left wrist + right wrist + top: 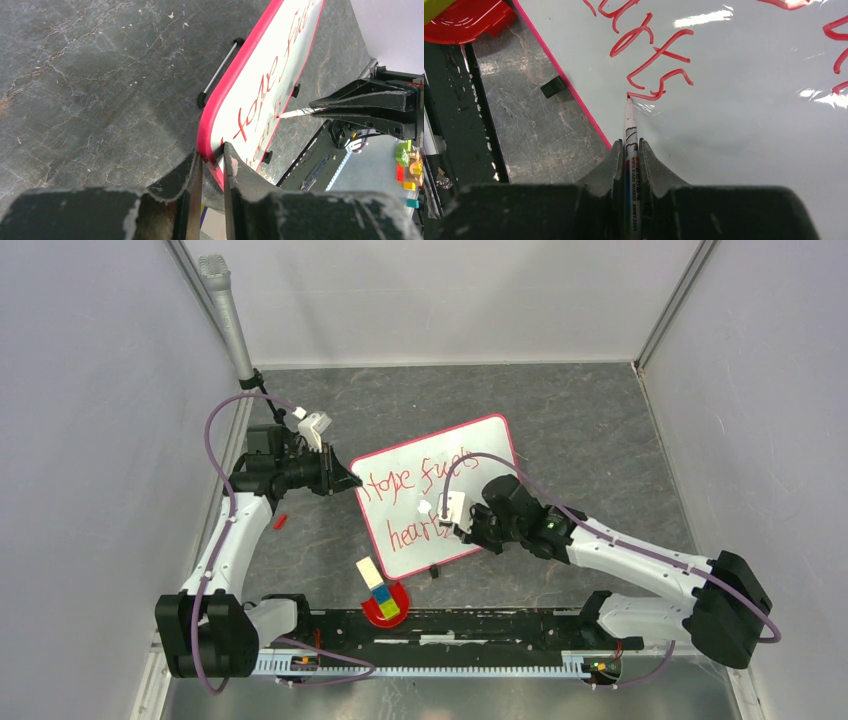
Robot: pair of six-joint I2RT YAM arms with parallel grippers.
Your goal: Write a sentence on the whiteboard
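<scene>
The whiteboard (470,455) lies tilted on the dark table and bears red handwriting in two lines. My left gripper (352,480) is shut on the board's left corner; in the left wrist view (211,156) its jaws pinch the red-pink rim (214,107). My right gripper (462,523) is shut on a white marker (630,135). The marker's red tip touches the board at the end of the lower line of writing (651,60). The marker also shows in the left wrist view (300,112).
A red eraser holder (385,603) with coloured blocks and a white strip sits below the board near the arm rail (450,625). A small red cap (280,522) lies left of the board. A grey microphone (228,315) stands at the back left. Grey walls surround the table.
</scene>
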